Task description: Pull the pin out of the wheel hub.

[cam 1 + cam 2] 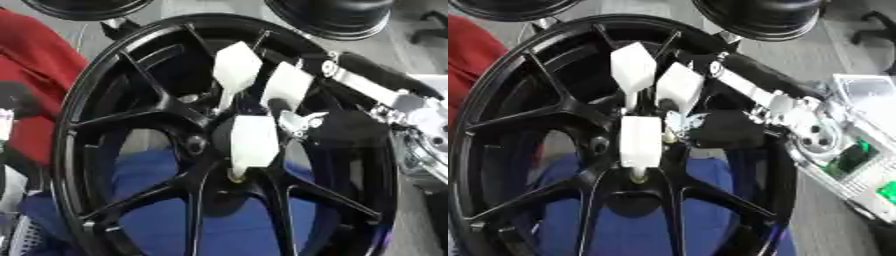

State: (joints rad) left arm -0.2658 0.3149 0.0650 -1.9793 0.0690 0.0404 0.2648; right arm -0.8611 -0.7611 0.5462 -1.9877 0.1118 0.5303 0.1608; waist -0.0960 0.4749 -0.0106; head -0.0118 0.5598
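At the centre of the frame, a white-handled pin [254, 141] stands in the black wheel hub [197, 145], its narrow lower end, a small brass-coloured tip, seated in one of the holes around the hub's centre. Two more white blocks [237, 67] sit just above it, toward the upper centre, each on a thin stem. The right hand [724, 129] reaches in from the right edge, its black and silver arm [798, 117] crossing the rim, and its fingertips [677, 120] lie at the stem of the upper right block; whether they pinch it cannot be told. The wheel's spokes [140, 197] fan out over blue fabric [149, 220] below. Red cloth [35, 75] shows at the upper left.
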